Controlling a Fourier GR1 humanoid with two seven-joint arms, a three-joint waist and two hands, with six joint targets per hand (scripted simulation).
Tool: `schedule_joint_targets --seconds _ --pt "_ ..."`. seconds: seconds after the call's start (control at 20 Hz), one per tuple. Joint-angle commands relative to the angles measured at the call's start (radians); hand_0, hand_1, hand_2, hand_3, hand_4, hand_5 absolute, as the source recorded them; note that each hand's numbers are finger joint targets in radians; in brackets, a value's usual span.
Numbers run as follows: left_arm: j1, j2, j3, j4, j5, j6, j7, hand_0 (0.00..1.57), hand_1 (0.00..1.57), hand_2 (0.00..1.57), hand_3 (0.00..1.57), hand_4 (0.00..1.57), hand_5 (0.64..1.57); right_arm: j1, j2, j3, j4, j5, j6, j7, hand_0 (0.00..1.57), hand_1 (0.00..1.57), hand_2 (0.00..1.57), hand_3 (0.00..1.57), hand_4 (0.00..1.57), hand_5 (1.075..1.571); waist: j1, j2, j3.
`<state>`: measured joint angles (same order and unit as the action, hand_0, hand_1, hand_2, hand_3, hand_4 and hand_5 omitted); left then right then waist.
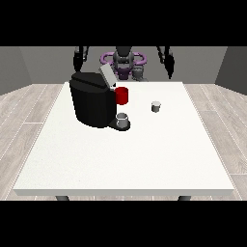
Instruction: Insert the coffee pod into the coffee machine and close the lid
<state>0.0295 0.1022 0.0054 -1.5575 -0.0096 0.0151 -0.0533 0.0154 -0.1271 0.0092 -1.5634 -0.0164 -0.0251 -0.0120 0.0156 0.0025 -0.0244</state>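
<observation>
At the view's left, a hand (77,61) hangs high above the far edge of the white table (125,159), holding nothing; whether its fingers are apart or together I cannot tell. Below it and nearer sits the black coffee machine (91,103), its grey lid (107,77) tilted up and open, a red part (122,95) at its right side and a grey cup (122,118) on its tray. To the right, well apart from the machine, the small grey coffee pod (156,106) stands on the table, untouched. At the view's right, the other hand (169,69) hovers beyond the pod, also with nothing in it, fingers unreadable.

The pod looks small and light, so a skewed approach could tip it or push it away. Carrying it across, an arm may clip the raised lid or knock the cup.
</observation>
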Motion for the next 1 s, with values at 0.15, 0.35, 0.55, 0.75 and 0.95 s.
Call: schedule_joint_targets --seconds 0.15,0.35,0.55,0.75,0.95 --pt "-0.002 -0.029 0.005 0.042 0.055 -0.060 -0.116 0.00 0.00 0.00 0.00 0.24 1.571 0.013 0.005 0.015 0.003 0.004 0.030 0.022 0.00 0.00 0.00 0.00 0.13 1.571 -0.027 -0.026 0.0241" --pt "-0.057 0.007 -0.009 0.020 -0.025 -0.029 -0.122 0.00 0.00 0.00 0.00 0.26 1.571 -0.033 0.067 -0.073 0.015 -0.021 -0.086 -0.055 0.00 0.00 0.00 0.00 0.11 1.571 -0.055 -0.007 0.0247" --pt "-0.083 0.093 0.004 0.032 -0.061 -0.081 -0.080 0.00 0.00 0.00 0.00 0.00 1.571 -0.014 0.085 -0.060 0.037 -0.020 -0.074 -0.120 0.00 0.00 0.00 0.00 0.14 1.571 -0.037 -0.005 0.0247" --pt "-0.228 0.139 0.046 0.111 -0.088 -0.068 0.041 0.00 0.00 0.00 0.00 0.00 1.571 -0.056 0.117 -0.025 -0.006 0.009 -0.118 -0.072 0.00 0.00 0.00 0.00 0.17 1.571 -0.092 0.024 0.0246" --pt "-0.335 0.207 0.166 0.308 -0.026 -0.110 -0.035 0.00 0.00 0.00 0.00 0.00 1.571 -0.086 0.097 0.013 -0.070 0.003 -0.065 -0.053 0.00 0.00 0.00 0.00 0.13 1.571 -0.181 0.123 0.0236"
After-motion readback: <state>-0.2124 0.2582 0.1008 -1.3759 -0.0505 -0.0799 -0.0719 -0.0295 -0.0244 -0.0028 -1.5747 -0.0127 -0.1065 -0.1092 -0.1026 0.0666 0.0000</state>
